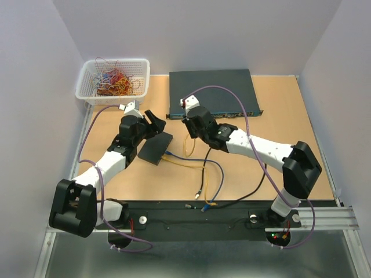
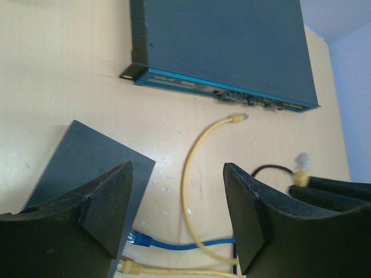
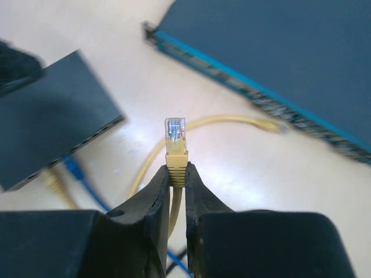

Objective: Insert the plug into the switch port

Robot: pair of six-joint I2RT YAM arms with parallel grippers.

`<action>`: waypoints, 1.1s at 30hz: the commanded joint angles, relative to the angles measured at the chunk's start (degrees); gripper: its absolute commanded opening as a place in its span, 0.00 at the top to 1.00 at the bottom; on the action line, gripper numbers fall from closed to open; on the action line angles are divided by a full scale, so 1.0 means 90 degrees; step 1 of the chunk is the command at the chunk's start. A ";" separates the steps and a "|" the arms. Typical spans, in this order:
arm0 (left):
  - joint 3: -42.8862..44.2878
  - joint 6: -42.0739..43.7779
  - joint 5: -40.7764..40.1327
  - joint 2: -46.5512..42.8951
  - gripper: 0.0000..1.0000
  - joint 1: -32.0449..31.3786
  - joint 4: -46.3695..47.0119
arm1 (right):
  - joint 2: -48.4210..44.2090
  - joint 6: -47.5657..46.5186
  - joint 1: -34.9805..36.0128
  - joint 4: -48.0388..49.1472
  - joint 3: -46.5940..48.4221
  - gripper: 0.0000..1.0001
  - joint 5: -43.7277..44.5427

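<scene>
right tool [image 3: 177,171] tight around plug [image 3: 175,136]

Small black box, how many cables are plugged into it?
2: a blue plug and a yellow plug, side by side on the box's port edge. The left hand may hide more.

A light wooden table [image 1: 278,116] fills the top view, its pale tan surface faintly scuffed. Plain whitish walls close it in on three sides: the back wall [image 1: 203,29] at 12 o'clock, the left wall [image 1: 29,87] at 9 o'clock and the right wall [image 1: 345,69] at 3 o'clock. At 6 o'clock a black mounting plate [image 1: 203,217] runs along the table's near edge, with a silver metal rail [image 1: 330,219] at its 3 o'clock end. Below lies a dull grey surface [image 1: 203,260]. The light is soft and even, leaving a pale sheen on the wood.
</scene>
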 commanded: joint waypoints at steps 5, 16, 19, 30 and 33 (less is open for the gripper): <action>-0.0254 0.0108 -0.0497 -0.0061 0.26 0.0271 0.0241 | -0.0469 -0.1481 -0.0420 -0.0702 0.0791 1.00 0.2470; -0.0391 0.0147 -0.0702 0.0008 0.28 0.0428 0.0329 | -0.1787 -0.2839 -0.0480 -0.0859 0.0566 1.00 0.4805; -0.0410 0.0137 -0.0751 0.0037 0.28 0.0506 0.0329 | -0.1847 -0.2558 -0.0470 -0.1150 0.0693 1.00 0.4164; -0.0294 -0.0146 -0.0596 0.0719 0.28 0.1003 0.0602 | 0.0485 -0.1131 -0.0187 -0.0332 0.0059 1.00 -0.0564; -0.0225 -0.0224 -0.0430 0.0954 0.29 0.1150 0.0661 | 0.0984 -0.0936 -0.0167 0.0039 -0.0038 1.00 -0.1198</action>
